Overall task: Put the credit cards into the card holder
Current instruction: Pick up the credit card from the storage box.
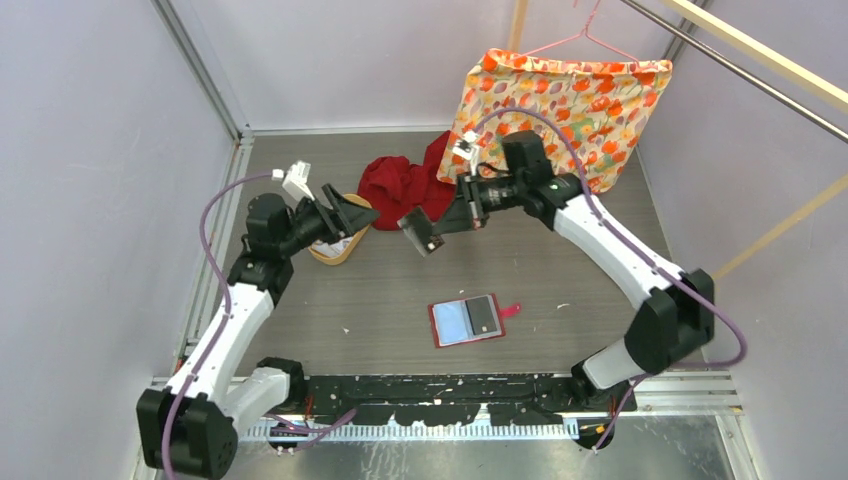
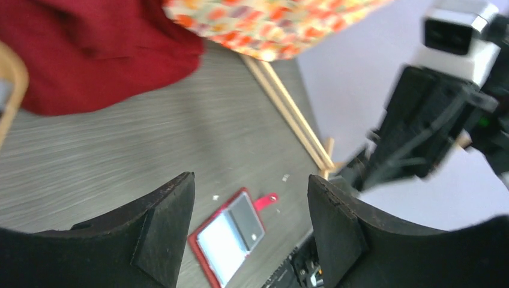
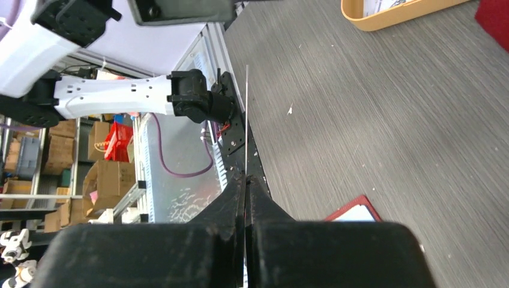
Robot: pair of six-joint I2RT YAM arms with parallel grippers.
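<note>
- At the near edge of the tabletop (image 1: 380,290), both arms are bolted to a black rail, the left base on the left and the right base on the right.
- Just beyond the rail the card holder (image 1: 467,320) lies flat and open on the grey surface. Its red border frames a pale window pocket on the left and a dark pocket on the right, and its snap tab points right. Nothing touches it.
- The left wrist view shows the same card holder (image 2: 231,237) between and beyond that arm's own fingers. The right wrist view catches only one red corner (image 3: 354,210).
- Farther in, above the middle of the tabletop, the right fingers (image 1: 440,225) are clenched on a dark card (image 1: 422,232), held tilted in the air and well apart from the card holder.
- From the right wrist the card (image 3: 246,120) appears edge-on as a thin line rising from the pressed-together right fingers (image 3: 246,198).
- To the left at about the same depth, the left fingers (image 1: 350,212) are released and spread wide with nothing between them. In their own blurred view the left fingers (image 2: 162,234) frame the card holder on the tabletop.
- Beside them sits a tan oval tray (image 1: 330,255) with whitish cards (image 3: 387,3) inside.
- Behind the tray, a red cloth (image 1: 405,180) lies crumpled.
- At the far right, a flowered orange fabric (image 1: 570,100) hangs from a pink hanger (image 1: 590,35).
</note>
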